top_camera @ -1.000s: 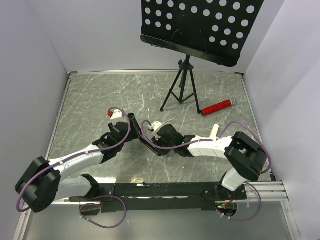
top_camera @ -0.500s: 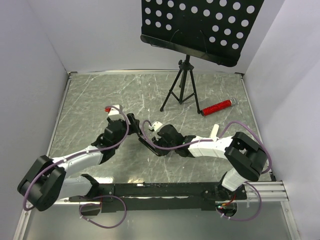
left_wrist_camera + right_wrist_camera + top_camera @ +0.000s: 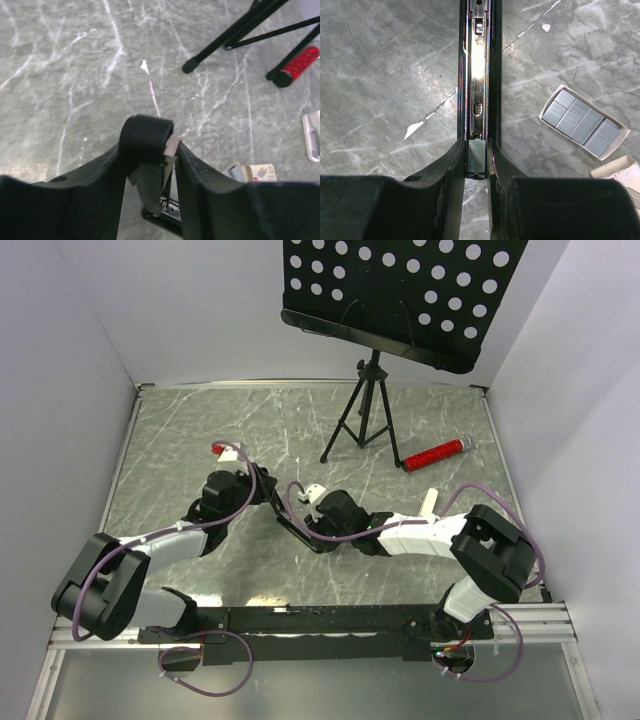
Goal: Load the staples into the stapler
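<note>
Right gripper (image 3: 476,167) pinched the front end of the stapler's rail, staple strip lying in the channel. Left gripper (image 3: 150,152) straddled the lid (image 3: 145,137); I couldn't confirm its grip.

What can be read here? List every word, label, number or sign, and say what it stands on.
No text is legible in any view.
Small box: red and dark print, too blurred to read.
Stapler: no lettering shows on its metal rail.
Black stand: white dots only, no writing.
</note>
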Robot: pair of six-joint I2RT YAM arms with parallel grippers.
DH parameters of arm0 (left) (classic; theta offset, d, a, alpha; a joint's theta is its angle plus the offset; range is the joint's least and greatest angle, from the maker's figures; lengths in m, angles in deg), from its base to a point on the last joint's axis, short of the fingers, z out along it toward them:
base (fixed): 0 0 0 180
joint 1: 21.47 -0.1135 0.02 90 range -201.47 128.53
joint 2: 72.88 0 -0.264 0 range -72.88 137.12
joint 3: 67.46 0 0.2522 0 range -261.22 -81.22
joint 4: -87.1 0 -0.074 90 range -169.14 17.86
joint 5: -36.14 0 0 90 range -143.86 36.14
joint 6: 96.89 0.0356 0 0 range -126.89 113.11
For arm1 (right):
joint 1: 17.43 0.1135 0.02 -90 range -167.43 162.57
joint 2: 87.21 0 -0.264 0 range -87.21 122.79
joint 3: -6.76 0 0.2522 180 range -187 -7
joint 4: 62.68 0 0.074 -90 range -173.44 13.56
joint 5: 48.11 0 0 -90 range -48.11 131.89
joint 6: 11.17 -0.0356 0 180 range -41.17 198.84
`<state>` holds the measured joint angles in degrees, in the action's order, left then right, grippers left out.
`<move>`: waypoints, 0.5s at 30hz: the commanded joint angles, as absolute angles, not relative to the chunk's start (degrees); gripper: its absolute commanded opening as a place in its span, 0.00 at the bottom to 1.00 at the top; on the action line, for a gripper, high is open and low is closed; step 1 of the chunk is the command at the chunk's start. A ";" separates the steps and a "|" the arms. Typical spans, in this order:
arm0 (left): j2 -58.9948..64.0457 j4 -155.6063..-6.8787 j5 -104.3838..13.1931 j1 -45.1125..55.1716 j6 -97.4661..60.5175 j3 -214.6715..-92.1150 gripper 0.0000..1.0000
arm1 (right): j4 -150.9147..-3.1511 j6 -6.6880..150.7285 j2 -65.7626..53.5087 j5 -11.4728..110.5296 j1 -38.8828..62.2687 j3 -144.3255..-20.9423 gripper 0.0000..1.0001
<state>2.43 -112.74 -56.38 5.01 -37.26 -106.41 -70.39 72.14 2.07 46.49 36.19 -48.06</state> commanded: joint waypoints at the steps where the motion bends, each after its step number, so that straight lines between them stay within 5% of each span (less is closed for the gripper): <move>1: 1.48 -115.09 -52.10 4.90 -33.10 -109.00 0.34 | -66.86 72.68 -0.28 48.39 36.09 -47.43 0.00; 6: -1.24 -112.46 -53.40 6.91 -29.23 -108.56 0.25 | -64.31 73.21 -0.81 48.74 35.92 -46.38 0.00; 15: -3.44 -106.65 -60.97 18.33 -26.58 -107.06 0.28 | -55.79 74.18 0.51 49.27 35.39 -44.27 0.12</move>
<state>-1.79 -109.42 -61.56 13.67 -26.23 -106.96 -66.11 72.66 1.41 47.58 35.75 -45.17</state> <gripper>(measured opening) 0.383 0.252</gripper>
